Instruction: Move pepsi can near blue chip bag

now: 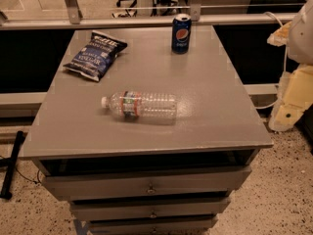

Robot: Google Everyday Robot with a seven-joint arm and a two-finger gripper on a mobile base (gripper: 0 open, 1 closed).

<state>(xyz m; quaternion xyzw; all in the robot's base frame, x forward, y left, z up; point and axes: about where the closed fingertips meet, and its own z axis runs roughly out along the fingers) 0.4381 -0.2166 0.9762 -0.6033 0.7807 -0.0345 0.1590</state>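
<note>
Nearest, three grey drawers with small knobs, stacked under the front edge of a flat grey tabletop. On the top, towards the front and left of centre, a clear plastic water bottle lying on its side, white cap to the left, label band in green and red, print too small to read. Open grey surface all round it, widest on the right half up to the right edge. Off that right edge, beside the table, the robot's cream-coloured gripper, well apart from every item; open or closed, cannot tell. Farther back, close to the left edge, the flat crinkled dark-blue chip bag, white lettering with one line seeming to read "VINEGAR". Farthest, near the back edge and right of centre, the small dark-blue pepsi can, upright, silver top, round red-white-blue logo facing forward, well apart from the bag, bare tabletop between them.
</note>
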